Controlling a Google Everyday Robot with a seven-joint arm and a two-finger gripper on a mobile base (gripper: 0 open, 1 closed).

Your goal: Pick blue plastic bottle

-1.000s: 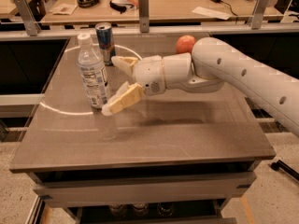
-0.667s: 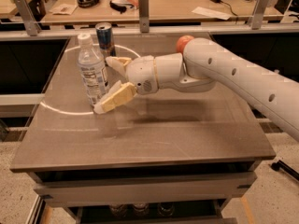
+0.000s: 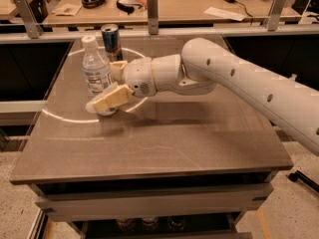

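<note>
The blue plastic bottle (image 3: 95, 69) stands upright on the left part of the brown table (image 3: 189, 138); it is clear with a white cap and a white label. My gripper (image 3: 103, 87) reaches in from the right on a white arm and is open around the bottle's lower half. The near tan finger (image 3: 108, 100) crosses in front of the bottle's base. The far finger (image 3: 118, 68) sits to the right of and behind the bottle. The bottle rests on the table.
A blue-and-silver drink can (image 3: 111, 40) stands just behind and right of the bottle. A white arc (image 3: 65, 117) is marked on the tabletop. Metal posts (image 3: 152, 6) line the table's back edge, with a cluttered desk (image 3: 199, 4) beyond.
My gripper has moved left toward the bottle; its fingers now straddle the bottle's lower half. The bottle and can have not moved.
</note>
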